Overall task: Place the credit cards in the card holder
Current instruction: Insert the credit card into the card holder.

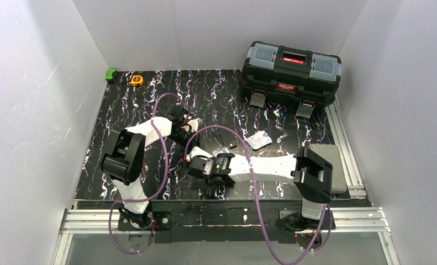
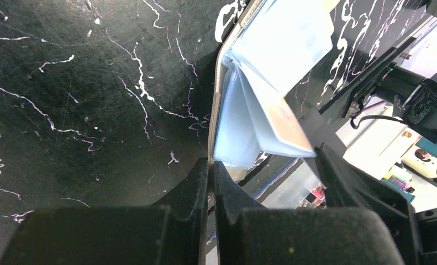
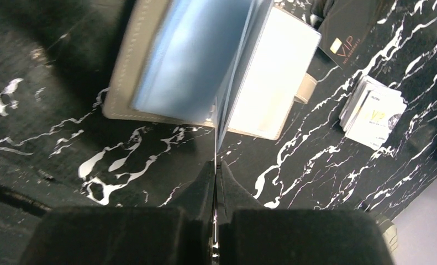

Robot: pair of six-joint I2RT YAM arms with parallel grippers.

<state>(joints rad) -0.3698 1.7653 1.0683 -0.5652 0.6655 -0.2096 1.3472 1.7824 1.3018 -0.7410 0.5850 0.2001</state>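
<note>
**Holding the card holder and bringing a card to it**

From above, both arms met at the middle of the marbled black worktop. The left claw sat just far of the right claw, and their bodies hid most of the holder. The other credit cards lay fanned to the right, well apart from both claws. A black toolbox stood at the far right and a tape measure at the far left, neither in the way.

At the left wrist, the claw was pressed together on the holder's cover edge, apparently to anchor it while the pale pockets stood splayed.

At the right wrist, the claw was pinching a thin leaf seen edge-on. It seemed to be a dark card, likely meant for a pocket. Both claws were occupied, the right one with a card. A black VIP card lay near the holder, and the pale stack lay further right.
</note>
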